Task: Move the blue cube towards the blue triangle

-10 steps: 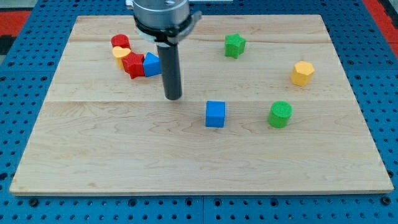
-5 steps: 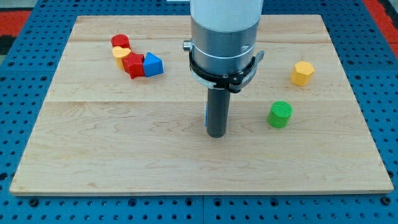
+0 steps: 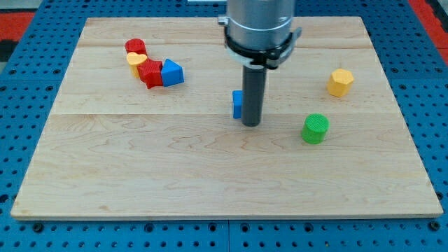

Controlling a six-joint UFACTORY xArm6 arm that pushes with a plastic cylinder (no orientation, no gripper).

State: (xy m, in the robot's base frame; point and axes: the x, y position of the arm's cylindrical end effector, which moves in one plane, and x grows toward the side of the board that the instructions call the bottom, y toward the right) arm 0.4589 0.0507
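Blue cube point(image 3: 238, 103) touching my tip point(image 3: 251, 124) on its right, blue triangle point(image 3: 171, 72) beside red block point(image 3: 150, 73).

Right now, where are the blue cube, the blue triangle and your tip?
blue cube point(image 3: 238, 103), camera view, its visible left sliver beside the rod.
blue triangle point(image 3: 171, 72), camera view, its top face.
my tip point(image 3: 251, 124), camera view, the rod's very end.

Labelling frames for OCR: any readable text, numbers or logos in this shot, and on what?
None readable. The wooden board, the blue cube, the blue triangle, the other blocks and the arm's rod ending in my tip all show no print.
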